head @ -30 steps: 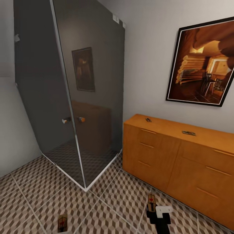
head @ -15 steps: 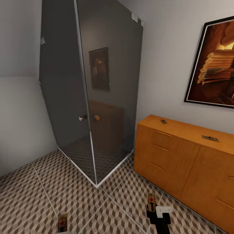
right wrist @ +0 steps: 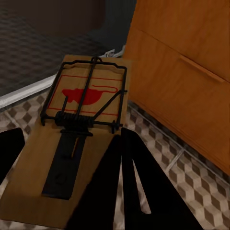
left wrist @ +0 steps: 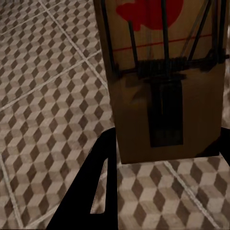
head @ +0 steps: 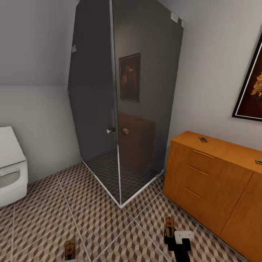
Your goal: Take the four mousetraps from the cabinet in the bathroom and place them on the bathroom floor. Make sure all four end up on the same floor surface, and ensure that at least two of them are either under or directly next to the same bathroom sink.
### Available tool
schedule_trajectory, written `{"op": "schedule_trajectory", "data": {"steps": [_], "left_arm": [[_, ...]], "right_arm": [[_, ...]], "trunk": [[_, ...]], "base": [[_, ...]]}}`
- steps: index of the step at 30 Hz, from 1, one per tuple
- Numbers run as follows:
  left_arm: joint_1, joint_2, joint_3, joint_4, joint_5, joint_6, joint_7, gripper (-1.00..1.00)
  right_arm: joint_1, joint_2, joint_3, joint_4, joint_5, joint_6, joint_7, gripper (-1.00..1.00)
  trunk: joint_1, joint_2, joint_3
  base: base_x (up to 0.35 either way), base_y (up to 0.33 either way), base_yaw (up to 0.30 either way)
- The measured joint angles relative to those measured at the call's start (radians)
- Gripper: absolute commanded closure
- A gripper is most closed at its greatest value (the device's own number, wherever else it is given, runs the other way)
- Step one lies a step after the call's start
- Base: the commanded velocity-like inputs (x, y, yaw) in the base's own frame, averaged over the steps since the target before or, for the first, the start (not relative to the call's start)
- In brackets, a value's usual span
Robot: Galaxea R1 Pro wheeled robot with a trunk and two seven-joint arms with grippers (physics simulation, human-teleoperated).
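- The right gripper [head: 169,233], black with a white block behind it, is low in the near right of the head view, its fingers clamped on a flat tan wooden mousetrap with dark wire frame and red mark [right wrist: 79,143], held above the cube-patterned brown and beige tiled floor [head: 102,225].
- The left gripper [left wrist: 158,158] grips a second tan wooden mousetrap [left wrist: 165,81] by its near end; in the head view this trap [head: 70,249] sits at the near left edge, over the tiles.
- An orange-brown wooden cabinet with slot-handled drawers [head: 207,185] stands against the right wall, all drawers closed.
- On its flat top lie two more small mousetraps: one near the far left corner [head: 203,139], one at the right edge of view [head: 258,162], well apart.
- A dark smoked-glass shower enclosure [head: 123,109] fills the far corner, just left of the cabinet.
- A white square toilet [head: 11,171] is at the far left.
- A dark-framed picture [head: 251,94] hangs above the cabinet.
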Motion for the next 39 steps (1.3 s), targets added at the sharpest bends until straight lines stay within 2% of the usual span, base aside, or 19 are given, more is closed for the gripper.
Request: {"op": "schedule_trajectory", "data": {"steps": [39], "left_arm": [[0.000,0.000,0.000,0.000,0.000,0.000,0.000,1.00]], "right_arm": [[0.000,0.002,0.000,0.000,0.000,0.000,0.000,1.00]], "trunk": [[0.000,0.000,0.000]], "base": [[0.000,0.000,0.288]]}}
